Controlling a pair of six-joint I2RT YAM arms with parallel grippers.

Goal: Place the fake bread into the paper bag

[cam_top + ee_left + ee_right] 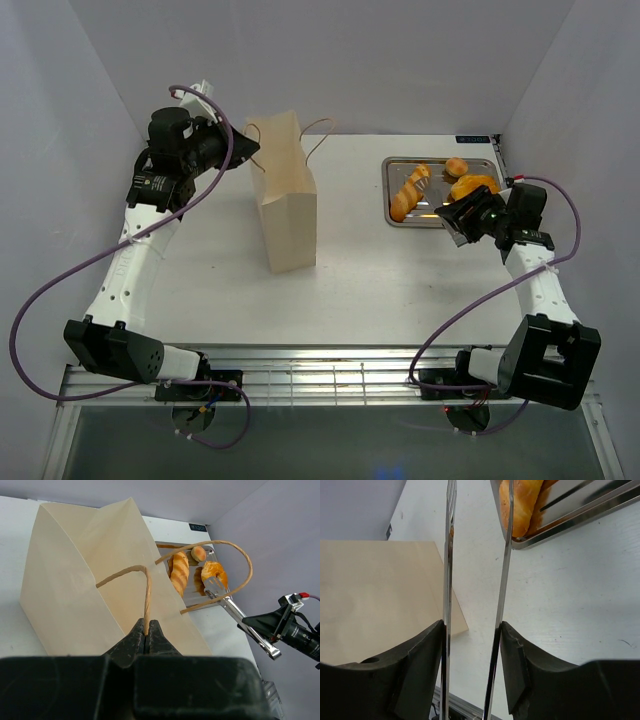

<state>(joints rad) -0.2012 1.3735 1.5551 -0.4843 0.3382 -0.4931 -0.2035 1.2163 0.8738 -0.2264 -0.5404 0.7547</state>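
The label (475, 138) at the far edge of the table (380, 280) is too small for you to read. Your left claw (146, 632) is pinched shut on one cord handle (148, 595) of the bag (285, 215), which stands upright left of centre. Your right claw (472, 630) grips the tongs (502, 580), one finger pressed against each arm, the arms held apart. The tong tips hover by the long loaf. All the bread (408, 192) lies in the tray (388, 190) at far right

Left gripper (146, 633) is pinched closed, arm raised; right gripper (471, 626) clamps with jaws partly apart.
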